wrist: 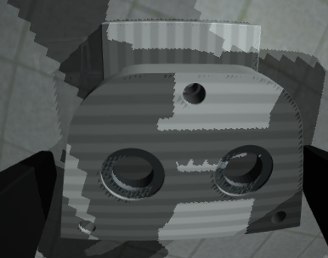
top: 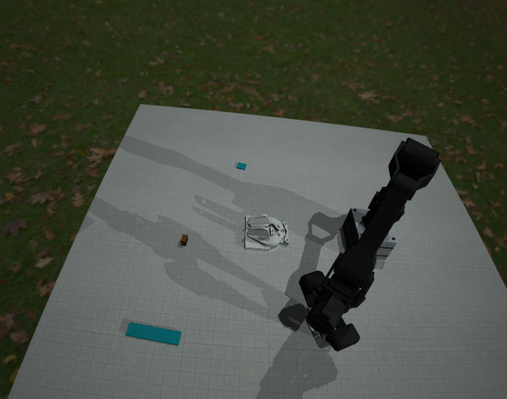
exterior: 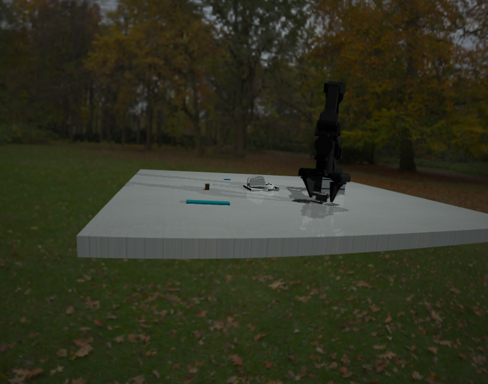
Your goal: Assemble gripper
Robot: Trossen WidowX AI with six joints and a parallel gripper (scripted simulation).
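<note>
The housing plate (wrist: 183,138) is a grey, round-cornered plate with two large ringed holes, small holes and a raised wall at its far edge. It lies away from the base and is mostly hidden by the arm in the top view. My gripper (wrist: 181,162) (exterior: 323,198) is open and low over the plate, with one finger beside each side. The pale gripper base (top: 253,245) (exterior: 272,186) lies near mid-table. Two jaws (top: 258,227) (exterior: 255,181) rest on it, side by side. Their pins and gear teeth are too small to judge.
A teal bar (top: 153,333) (exterior: 208,203) lies at the front left. A brown block (top: 184,239) (exterior: 207,186) stands left of the base, and a small teal tile (top: 241,166) (exterior: 227,179) lies farther back. A grey block (top: 386,248) is partly hidden behind the arm.
</note>
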